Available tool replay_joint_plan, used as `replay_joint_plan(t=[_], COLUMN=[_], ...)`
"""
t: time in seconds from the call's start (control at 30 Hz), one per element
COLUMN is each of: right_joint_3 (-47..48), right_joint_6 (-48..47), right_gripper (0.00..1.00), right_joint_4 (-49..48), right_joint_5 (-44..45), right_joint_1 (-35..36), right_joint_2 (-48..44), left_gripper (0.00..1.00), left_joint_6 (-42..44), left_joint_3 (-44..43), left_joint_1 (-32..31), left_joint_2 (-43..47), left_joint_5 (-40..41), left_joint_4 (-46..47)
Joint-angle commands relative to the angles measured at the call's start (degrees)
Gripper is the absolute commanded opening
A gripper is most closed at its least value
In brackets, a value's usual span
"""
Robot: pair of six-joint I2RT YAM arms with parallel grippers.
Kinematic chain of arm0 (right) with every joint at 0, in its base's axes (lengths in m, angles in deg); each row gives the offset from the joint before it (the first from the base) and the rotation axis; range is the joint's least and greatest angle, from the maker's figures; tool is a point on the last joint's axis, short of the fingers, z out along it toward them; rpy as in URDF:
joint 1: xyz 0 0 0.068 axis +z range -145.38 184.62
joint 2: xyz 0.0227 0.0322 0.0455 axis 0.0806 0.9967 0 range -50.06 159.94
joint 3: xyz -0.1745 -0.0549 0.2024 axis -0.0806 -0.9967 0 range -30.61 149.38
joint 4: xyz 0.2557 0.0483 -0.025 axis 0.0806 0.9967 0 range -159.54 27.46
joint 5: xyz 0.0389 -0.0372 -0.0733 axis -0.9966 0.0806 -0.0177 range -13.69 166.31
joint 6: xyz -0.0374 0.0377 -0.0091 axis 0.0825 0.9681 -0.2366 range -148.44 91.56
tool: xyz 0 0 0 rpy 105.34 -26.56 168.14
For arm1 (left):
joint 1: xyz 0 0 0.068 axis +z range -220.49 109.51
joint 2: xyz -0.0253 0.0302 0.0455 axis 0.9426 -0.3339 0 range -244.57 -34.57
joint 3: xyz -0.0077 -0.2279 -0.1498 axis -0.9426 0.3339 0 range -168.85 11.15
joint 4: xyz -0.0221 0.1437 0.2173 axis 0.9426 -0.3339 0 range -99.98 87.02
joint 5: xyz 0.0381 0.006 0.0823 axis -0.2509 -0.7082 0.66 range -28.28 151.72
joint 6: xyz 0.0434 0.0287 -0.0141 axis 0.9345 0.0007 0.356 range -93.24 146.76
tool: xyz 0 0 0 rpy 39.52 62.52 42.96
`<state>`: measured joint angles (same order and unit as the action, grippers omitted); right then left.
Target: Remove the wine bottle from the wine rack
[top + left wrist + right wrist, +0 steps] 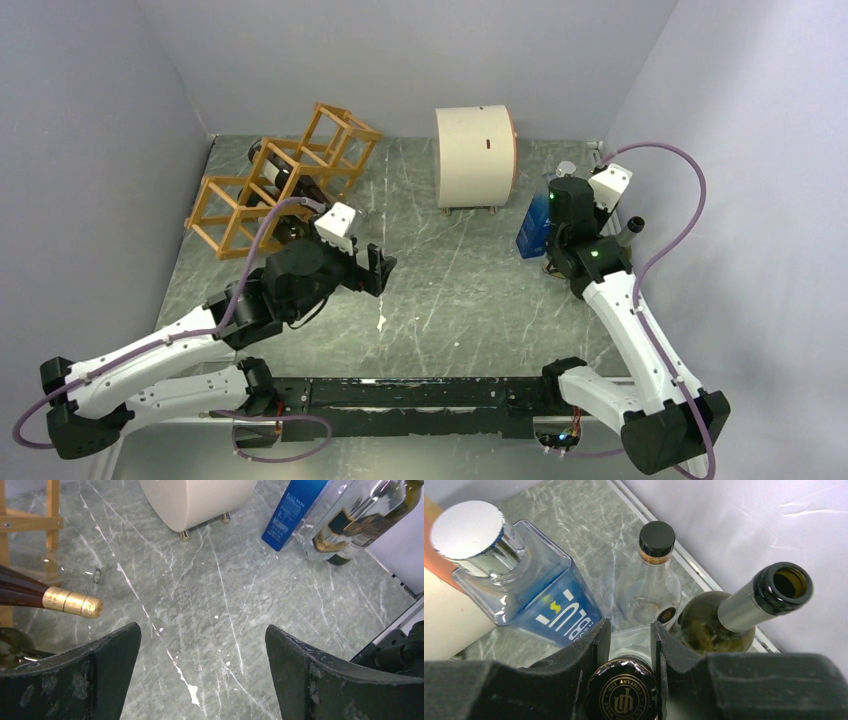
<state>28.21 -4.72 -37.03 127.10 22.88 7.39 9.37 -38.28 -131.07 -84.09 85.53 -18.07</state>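
Though top view hides grip, right end effector (628, 631) clamps logo-capped bottle (624, 696).

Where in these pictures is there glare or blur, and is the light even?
Top external: even, soft light, only faint shadows under the cream drum. Left wrist: the gold foil neck shines brightly; the open left gripper, near the lens, looks slightly soft. Right wrist: the silver cap is washed out by glare; the black cap in the right gripper is sharp.

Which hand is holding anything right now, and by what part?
The right hand grips a black-capped bottle at its cap. The left hand is open and empty.
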Motion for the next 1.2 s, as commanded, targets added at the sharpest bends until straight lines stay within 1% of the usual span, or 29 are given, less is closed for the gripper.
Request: replay_joint_plan(t=[0.0, 0.13, 0.23, 0.37, 0.43, 0.47, 0.53, 0.6, 0.73, 0.77, 0.8, 0.9, 0.97, 1.07, 1.17], right_joint_3=[-0.92, -1.00, -3.93, -5.48, -5.94, -6.00, -5.65, -4.73, -2.28, -1.79, -1.71, 2.73, 4.69, 6.08, 6.79], right_joint_6=[-0.98, 0.85, 0.93, 1.50, 1.22, 0.82, 0.39, 0.24, -1.38, -2.06, -2.74, -4.82, -7.01, -10.88, -12.82], right_gripper=[0.00, 0.00, 0.00, 0.11, 0.18, 0.24, 0.39, 0.50, 0.67, 0.71, 0.73, 0.76, 0.77, 0.79, 0.83], right_joint_4=[-10.52, -9.59, -10.25, -9.38, -9.40, -9.44, -8.94, -8.06, -6.27, -6.04, -5.73, -4.40, -4.36, -7.89, -12.52], right_joint_5=[-2.44, -2.23, -2.86, -2.84, -3.69, -4.35, -5.67, -6.57, -8.81, -9.81, -10.89, -14.71, -19.37, -26.55, -35.77], right_joint_1=[-2.40, -2.49, -2.57, -2.58, -2.61, -2.57, -2.59, -2.56, -2.62, -2.62, -2.62, -2.59, -2.62, -2.62, -2.61], right_joint_2=[0.09, 0.70, -0.27, -0.21, -0.25, -0.35, -0.59, -0.89, -2.54, -2.94, -3.26, -4.31, -5.23, -7.02, -7.13], left_gripper=[0.98, 0.98, 0.98, 0.98, 0.98, 0.98, 0.98, 0.98, 0.98, 0.98, 0.98, 0.98, 0.98, 0.98, 0.98], left_joint_6=[0.00, -0.28, -0.48, -0.46, -0.36, -0.22, -0.25, -0.32, -0.24, -0.16, -0.11, 0.11, 0.09, 0.70, 1.77], left_joint_3=[-2.67, -2.95, -2.91, -3.10, -3.26, -3.33, -3.40, -3.63, -3.59, -3.46, -3.30, -3.24, -3.74, -4.67, -4.63], left_joint_1=[-0.01, 0.02, 0.02, 0.02, 0.02, 0.02, -0.03, 0.02, 0.00, 0.02, 0.02, 0.02, 0.02, -0.02, 0.02], left_joint_2=[2.18, 3.24, 3.70, 3.67, 3.52, 3.43, 3.29, 3.29, 4.01, 4.28, 4.59, 5.35, 5.84, 6.61, 7.59], left_joint_5=[1.59, 1.59, 1.51, 1.28, 1.01, 0.98, 0.89, 1.01, 1.40, 1.54, 1.70, 2.22, 2.67, 3.44, 4.92], left_joint_4=[-1.90, -2.32, -2.31, -2.63, -2.83, -2.96, -3.23, -3.57, -3.65, -3.53, -3.34, -3.47, -4.23, -5.46, -6.46])
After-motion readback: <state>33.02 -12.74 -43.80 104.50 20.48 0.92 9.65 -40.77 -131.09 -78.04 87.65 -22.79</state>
